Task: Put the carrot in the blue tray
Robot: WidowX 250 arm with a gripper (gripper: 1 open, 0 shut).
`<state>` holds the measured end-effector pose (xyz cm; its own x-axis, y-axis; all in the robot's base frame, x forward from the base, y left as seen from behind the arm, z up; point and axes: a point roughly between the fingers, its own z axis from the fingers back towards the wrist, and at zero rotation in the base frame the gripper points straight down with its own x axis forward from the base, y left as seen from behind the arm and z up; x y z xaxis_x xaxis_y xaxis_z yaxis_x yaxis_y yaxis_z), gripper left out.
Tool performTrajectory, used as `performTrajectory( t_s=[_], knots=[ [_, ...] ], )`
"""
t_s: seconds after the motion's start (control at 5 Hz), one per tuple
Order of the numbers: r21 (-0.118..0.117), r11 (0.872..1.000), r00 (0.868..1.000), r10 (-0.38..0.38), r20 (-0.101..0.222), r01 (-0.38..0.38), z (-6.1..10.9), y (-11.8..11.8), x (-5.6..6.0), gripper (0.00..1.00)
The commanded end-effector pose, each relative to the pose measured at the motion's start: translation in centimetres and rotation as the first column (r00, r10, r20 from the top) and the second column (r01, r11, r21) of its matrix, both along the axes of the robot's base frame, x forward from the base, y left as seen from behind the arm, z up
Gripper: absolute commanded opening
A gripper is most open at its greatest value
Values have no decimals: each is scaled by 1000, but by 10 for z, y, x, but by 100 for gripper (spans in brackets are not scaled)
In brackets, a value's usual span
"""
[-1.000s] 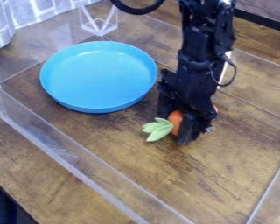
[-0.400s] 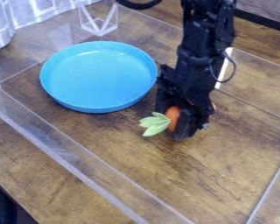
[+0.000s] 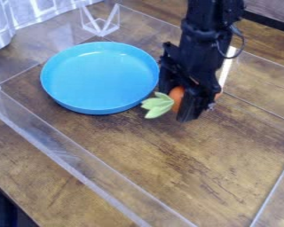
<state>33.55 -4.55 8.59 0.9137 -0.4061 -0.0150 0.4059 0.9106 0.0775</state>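
Observation:
The round blue tray (image 3: pixel 99 75) lies on the wooden table at the upper left. To its right my black gripper (image 3: pixel 181 105) points down and is shut on the carrot (image 3: pixel 177 95), whose orange body shows between the fingers. The carrot's pale green leaves (image 3: pixel 158 107) stick out to the left, close to the tray's right rim. The carrot hangs a little above the table surface, beside the tray and not over it.
A clear plastic sheet or barrier edge (image 3: pixel 61 146) runs diagonally across the near left of the table. A clear wire-like stand (image 3: pixel 99 16) and a grey object (image 3: pixel 0 27) sit at the far left. Bare dark wood (image 3: pixel 216 168) fills the near right.
The gripper has risen with the carrot in it and shifted slightly toward the far side; the carrot has come up off the table.

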Motion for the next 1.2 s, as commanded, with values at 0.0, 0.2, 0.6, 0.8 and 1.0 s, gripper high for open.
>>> performTrajectory(
  t_s=[0.0, 0.2, 0.6, 0.8, 1.0],
  knots=[
    [-16, 1000, 995, 11, 102, -10, 35, 5, 1, 0],
    [-25, 1000, 995, 13, 100, -10, 37, 5, -5, 0],
    [-37, 999, 995, 30, 98, -27, 38, 6, -20, 0],
    [-46, 998, 995, 38, 97, -34, 39, 6, -26, 0],
    [-58, 997, 994, 50, 97, -44, 38, 7, -31, 0]
  ],
)
